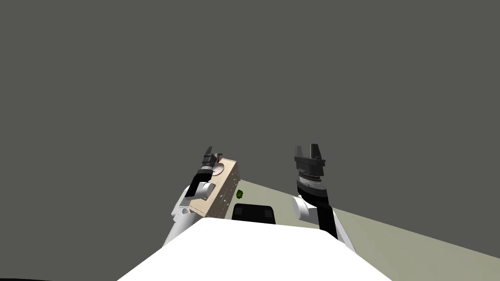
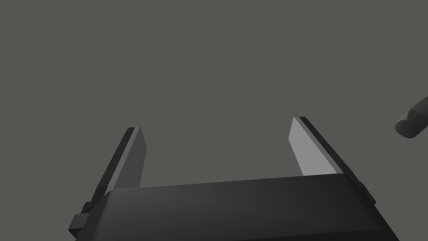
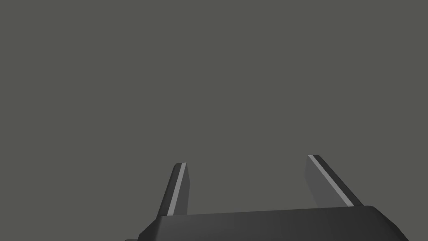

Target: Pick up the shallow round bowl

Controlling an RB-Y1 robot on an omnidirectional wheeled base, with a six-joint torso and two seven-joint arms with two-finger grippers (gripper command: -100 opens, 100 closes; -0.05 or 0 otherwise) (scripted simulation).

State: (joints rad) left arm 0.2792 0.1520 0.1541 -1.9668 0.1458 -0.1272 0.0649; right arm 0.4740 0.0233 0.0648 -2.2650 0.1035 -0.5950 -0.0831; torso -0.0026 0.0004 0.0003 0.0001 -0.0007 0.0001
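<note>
A shallow, pale round bowl (image 1: 218, 169) lies on the top of a small beige cabinet (image 1: 222, 195) at my left side, with a small red item (image 1: 218, 159) just beyond it. In the head view my left gripper (image 1: 213, 152) hovers over the far edge of that cabinet top, close to the bowl, and the wrist partly covers the bowl. In the left wrist view the left gripper (image 2: 216, 124) is open and empty, facing a flat grey wall. My right gripper (image 1: 306, 146) is raised off to the right, and it too stands open and empty (image 3: 247, 160).
A grey wall (image 1: 244, 73) stands close ahead. Pale floor (image 1: 390, 234) runs along its foot, with a small green object (image 1: 239, 193) lying on it beside the cabinet. A rounded grey shape (image 2: 411, 123) pokes in beside the left fingers; I cannot tell what it is.
</note>
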